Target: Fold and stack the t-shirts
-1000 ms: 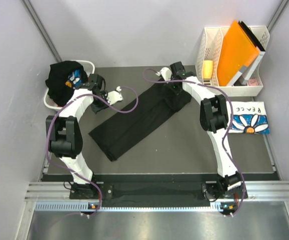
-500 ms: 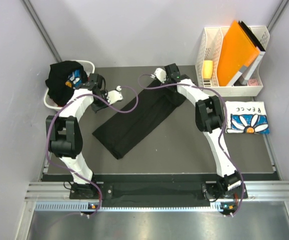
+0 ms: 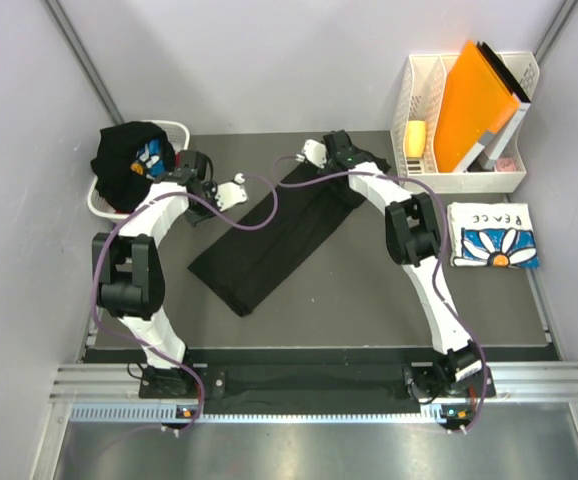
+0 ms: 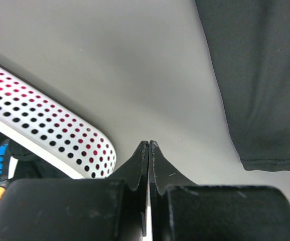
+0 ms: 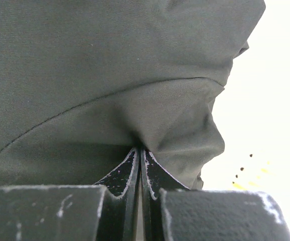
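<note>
The right gripper [image 5: 140, 150] is pinching the black tee [image 3: 269, 245]. Its jaws are pressed together on a gathered fold of cloth at the garment's far end, and the fabric is bunching and puckering just above the tips. From there the tee is running as a long narrow band, already folded lengthwise, diagonally across the table mat [image 3: 369, 300] toward the near left. Its lower end is lying flat, well apart from the grip.

The left gripper [image 4: 148, 146] is hanging with its jaws together and nothing between them. It is sitting over bare surface between the perforated rim of the laundry basket [image 4: 49, 135] and the side edge of the band, touching neither. A printed black tee [image 3: 124, 160] is heaped in that basket, not yet folded. A folded white tee [image 3: 494, 238] with a daisy print is lying on the right side of the table, apart from the work.

The step in hand looks like folding the side in at the far end of the band. The next move probably calls for laying the pinched cloth down on the far end of the band and letting go. The left gripper would need to open if it is to pin or take a corner.
</note>
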{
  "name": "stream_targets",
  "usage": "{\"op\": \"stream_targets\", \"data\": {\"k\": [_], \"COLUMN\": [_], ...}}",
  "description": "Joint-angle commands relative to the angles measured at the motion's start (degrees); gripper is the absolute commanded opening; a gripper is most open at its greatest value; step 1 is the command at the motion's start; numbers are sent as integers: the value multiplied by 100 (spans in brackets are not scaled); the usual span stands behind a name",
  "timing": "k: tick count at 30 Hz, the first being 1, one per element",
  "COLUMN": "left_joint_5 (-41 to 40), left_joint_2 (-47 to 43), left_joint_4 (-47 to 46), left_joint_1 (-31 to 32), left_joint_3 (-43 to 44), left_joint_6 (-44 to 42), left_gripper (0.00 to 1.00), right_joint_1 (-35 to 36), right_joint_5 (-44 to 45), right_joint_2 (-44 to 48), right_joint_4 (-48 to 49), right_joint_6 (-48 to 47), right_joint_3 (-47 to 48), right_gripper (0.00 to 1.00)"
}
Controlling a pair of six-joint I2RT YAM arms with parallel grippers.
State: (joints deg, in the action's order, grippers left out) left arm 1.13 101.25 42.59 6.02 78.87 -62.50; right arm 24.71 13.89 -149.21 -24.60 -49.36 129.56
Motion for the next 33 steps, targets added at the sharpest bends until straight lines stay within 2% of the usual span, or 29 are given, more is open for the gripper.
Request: {"op": "stream_targets", "data": {"k": [1, 6, 10, 16, 18, 21, 24, 26, 33], "left_joint_5": [-60, -718, -1008, -903, -930, -869, -824, -807, -754], "left_joint_2": [-404, -633, -738, -949, -1028, -1107, -1169, -1195, -1248], "left_joint_4": [-408, -1304, -1814, -1885, -1965, -1947, -1973, -2026, -2070], "left_joint_1": [48, 13, -110, -286, -286, -286, -286, -286, -286], "left_joint_3": [-73, -425, -425, -486, -601, -627, -706, -777, -812], "left_joint_6": [1, 290, 957, 1223, 1205, 1275, 1232, 1205, 1179], "left_gripper": [0, 0, 0, 0, 0, 1, 1, 2, 2], "right_joint_1": [192, 359, 473, 649, 728, 728, 597, 553, 342], "right_joint_5": [-255, -457, -676, -809, -555, 323, 658, 1176, 1493], "right_joint_2": [-293, -276, -258, -188, -188, -161, 5, 181, 647], "right_joint_4": [316, 333, 316, 307, 577, 1235, 1413, 1772, 1634], "right_joint_6": [-170, -249, -249, -240, -337, -442, -302, -346, 40], "right_joint_3": [149, 140, 123, 52, -96, -316, -474, -702, -1073], "right_gripper": [0, 0, 0, 0, 0, 0, 0, 0, 3]}}
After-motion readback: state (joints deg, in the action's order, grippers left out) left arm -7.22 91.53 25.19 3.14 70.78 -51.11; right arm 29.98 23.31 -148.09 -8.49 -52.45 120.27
